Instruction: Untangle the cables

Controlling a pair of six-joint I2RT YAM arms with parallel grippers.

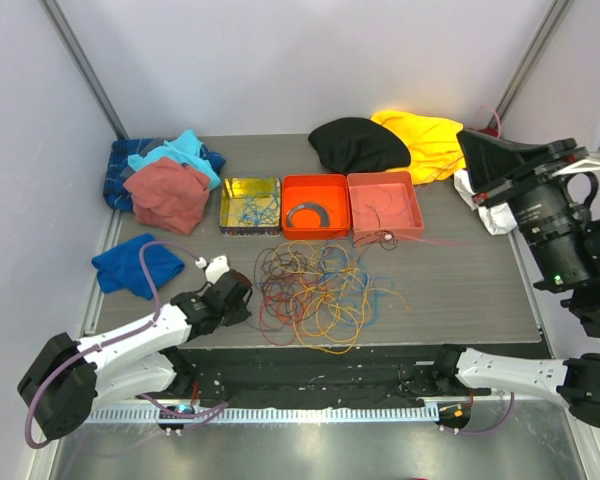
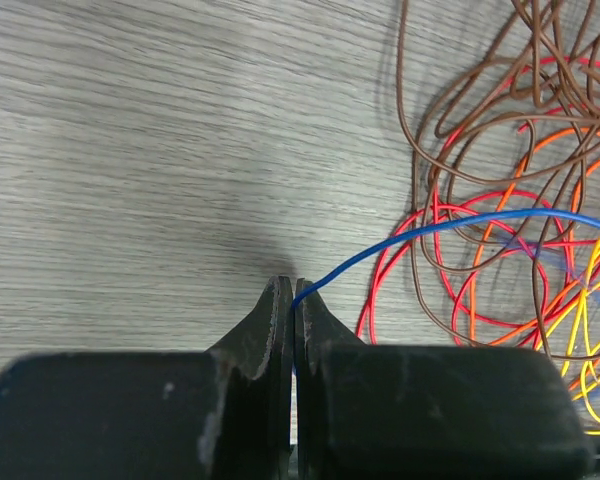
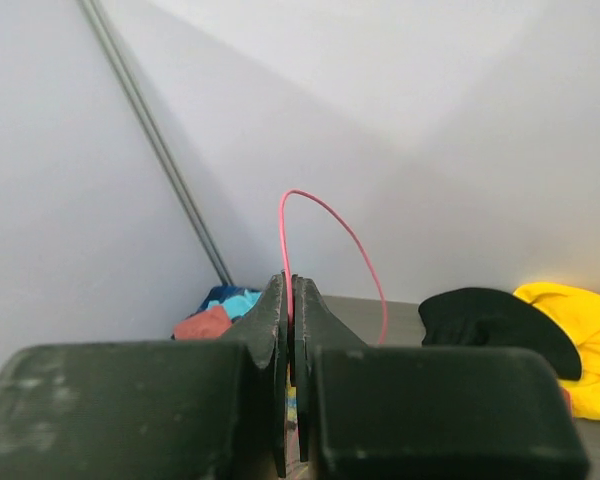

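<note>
The cables lie in a loose tangle of brown, red, orange, yellow and blue loops on the grey table, near its front edge. My left gripper sits just left of the tangle. In the left wrist view that left gripper is shut on a blue cable, which arcs right over the red, orange and brown cables. My right gripper is raised high above the table, right of the tangle. In the right wrist view the right gripper is shut on a thin pink cable that loops upward.
Behind the tangle stand a yellow tin with blue wire, an orange box holding a grey curved strip, and a salmon box. A blue cloth, a clothes pile, black and yellow garments surround them. My right arm is at right.
</note>
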